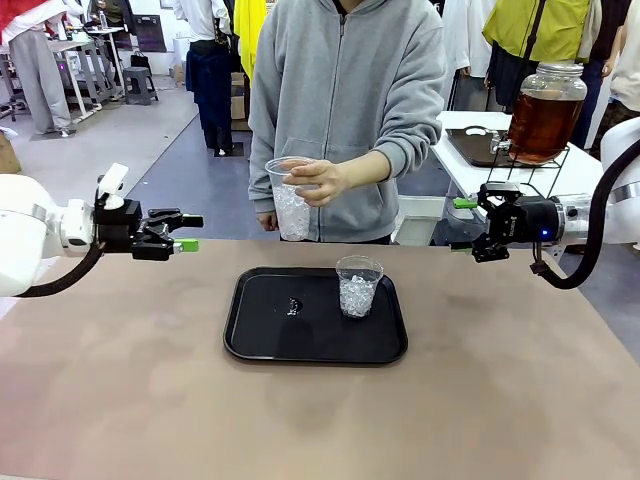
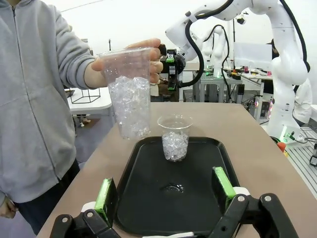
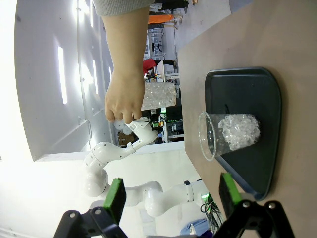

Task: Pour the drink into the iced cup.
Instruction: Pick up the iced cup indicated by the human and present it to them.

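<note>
While left gripper (image 1: 189,232) and right gripper (image 1: 463,224) hang spread, short clear plastic iced cup (image 1: 358,285) stands on black tray (image 1: 260,340) between them; amber drink (image 1: 543,125) in glass jar (image 1: 548,75) beyond right gripper; person's hand (image 1: 318,182) holds taller iced cup (image 1: 291,208).

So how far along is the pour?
Done: one iced cup stands on the tray. In hand: the person's hand holds a second cup of ice above the table's far edge; left gripper and right gripper open, empty. Left: the whole pour; the drink sits in its jar, off the table.
</note>
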{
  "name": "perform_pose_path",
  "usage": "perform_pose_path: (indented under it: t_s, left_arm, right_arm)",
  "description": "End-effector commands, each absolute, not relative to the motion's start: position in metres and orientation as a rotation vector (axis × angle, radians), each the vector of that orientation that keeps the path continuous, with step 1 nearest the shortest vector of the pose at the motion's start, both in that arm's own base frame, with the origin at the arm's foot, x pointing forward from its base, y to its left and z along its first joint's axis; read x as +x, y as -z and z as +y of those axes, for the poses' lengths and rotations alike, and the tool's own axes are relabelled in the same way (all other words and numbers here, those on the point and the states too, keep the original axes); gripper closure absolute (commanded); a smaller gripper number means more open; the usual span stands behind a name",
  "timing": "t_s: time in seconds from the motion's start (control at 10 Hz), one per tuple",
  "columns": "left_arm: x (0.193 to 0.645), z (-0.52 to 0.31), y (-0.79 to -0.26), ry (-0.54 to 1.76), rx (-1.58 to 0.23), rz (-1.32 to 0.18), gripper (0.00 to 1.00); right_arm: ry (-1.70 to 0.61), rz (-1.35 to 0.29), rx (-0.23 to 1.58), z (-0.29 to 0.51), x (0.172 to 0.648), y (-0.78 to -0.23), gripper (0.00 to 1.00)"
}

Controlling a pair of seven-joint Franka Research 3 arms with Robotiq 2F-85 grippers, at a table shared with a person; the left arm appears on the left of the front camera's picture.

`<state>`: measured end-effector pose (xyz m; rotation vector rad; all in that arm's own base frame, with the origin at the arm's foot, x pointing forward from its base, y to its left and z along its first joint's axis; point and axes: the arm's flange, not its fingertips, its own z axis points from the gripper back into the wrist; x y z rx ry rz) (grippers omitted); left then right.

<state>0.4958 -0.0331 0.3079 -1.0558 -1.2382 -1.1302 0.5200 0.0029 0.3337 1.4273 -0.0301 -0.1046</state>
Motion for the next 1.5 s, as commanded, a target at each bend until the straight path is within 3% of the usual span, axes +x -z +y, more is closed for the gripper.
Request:
perform_pose_path:
  t_s: [0.0,1.4]
  left_arm:
    - [0.4969,-0.0349,-0.3097,1.124,-1.052,-1.247,0.0]
    - [0.4969,-0.0349,-0.3097,1.124,-1.052,-1.247,0.0]
  right_arm:
    - [0.103,-0.033,1.429,0.0028,0.5205,-0.3351,0.0]
    - [0.103,-0.033,1.429,0.0028,0.5205,-0.3351,0.0]
